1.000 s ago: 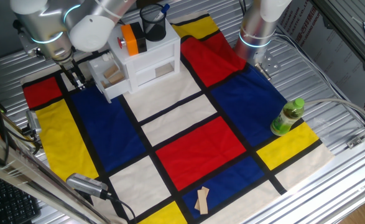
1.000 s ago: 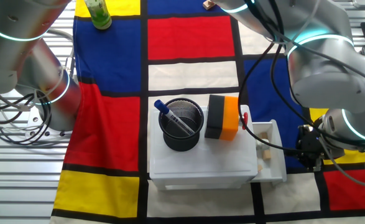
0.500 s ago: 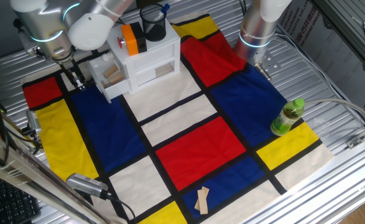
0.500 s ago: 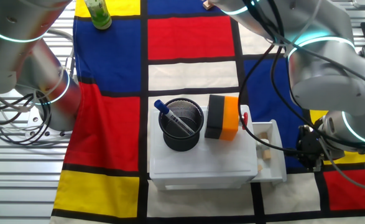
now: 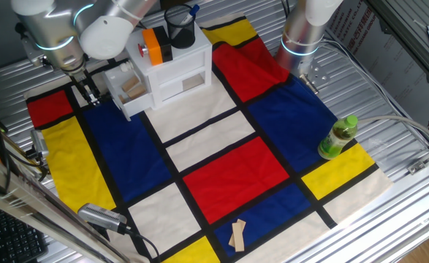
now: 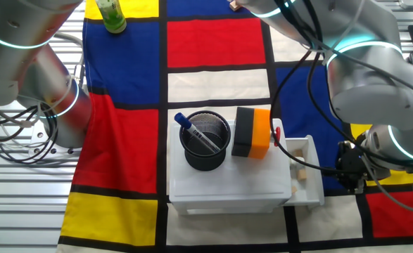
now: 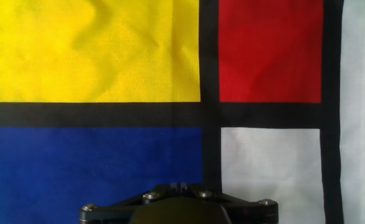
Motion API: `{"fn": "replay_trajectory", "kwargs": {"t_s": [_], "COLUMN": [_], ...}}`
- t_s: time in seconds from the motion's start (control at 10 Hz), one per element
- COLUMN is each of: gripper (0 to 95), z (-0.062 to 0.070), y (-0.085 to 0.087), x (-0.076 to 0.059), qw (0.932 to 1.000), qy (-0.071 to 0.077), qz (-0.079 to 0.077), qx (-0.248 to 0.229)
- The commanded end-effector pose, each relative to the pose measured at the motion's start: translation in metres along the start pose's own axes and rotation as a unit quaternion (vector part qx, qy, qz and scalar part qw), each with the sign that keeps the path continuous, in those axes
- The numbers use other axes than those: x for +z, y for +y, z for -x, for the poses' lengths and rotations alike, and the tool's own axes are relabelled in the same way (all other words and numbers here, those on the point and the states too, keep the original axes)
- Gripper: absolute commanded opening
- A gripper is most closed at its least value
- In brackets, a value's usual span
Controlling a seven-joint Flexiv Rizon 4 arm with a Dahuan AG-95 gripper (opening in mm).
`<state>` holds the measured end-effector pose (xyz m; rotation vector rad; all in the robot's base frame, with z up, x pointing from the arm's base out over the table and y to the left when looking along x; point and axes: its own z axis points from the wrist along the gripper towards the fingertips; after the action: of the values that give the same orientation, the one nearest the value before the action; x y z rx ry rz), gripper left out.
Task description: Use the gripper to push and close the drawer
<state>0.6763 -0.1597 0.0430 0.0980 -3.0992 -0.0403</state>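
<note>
- From above, I see the drawer [image 6: 304, 172] pulled out of the white cabinet [image 6: 227, 184], wooden pieces inside, gripper [image 6: 350, 171] just right of it.
- My hand view shows only colour-block cloth [image 7: 107, 56].
- I cannot tell the fingers' spacing; no writing is readable.

Bright, even overhead light in both fixed views; soft, short shadows under the white cabinet [image 5: 163, 73] and the green bottle [image 5: 338, 136]. Mild glare on the ribbed metal table [image 5: 389, 95] near its right edge, and on the silver arm shells [image 6: 23, 63]. Cyan ring [image 6: 403, 147] glowing, slightly blown out. Fixed views sharp, colours saturated on the checked cloth [image 5: 221, 175]. Hand view sharp on cloth weave [image 7: 95, 50], gentle wrinkle shading top left; dark gripper body [image 7: 176, 208] at bottom edge underexposed. Right edge washed out, soft.
</note>
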Motion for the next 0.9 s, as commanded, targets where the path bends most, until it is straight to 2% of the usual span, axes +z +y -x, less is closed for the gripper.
{"fn": "replay_trajectory", "kwargs": {"t_s": [0.1, 0.9], "gripper": [0.0, 0.0], "z": [0.0001, 0.0010], "y": [0.0005, 0.0014], "x": [0.0005, -0.0001], "qw": [1.0000, 0.9998], "qy": [0.000, 0.003], "qz": [0.000, -0.001], "qx": [-0.001, -0.018]}}
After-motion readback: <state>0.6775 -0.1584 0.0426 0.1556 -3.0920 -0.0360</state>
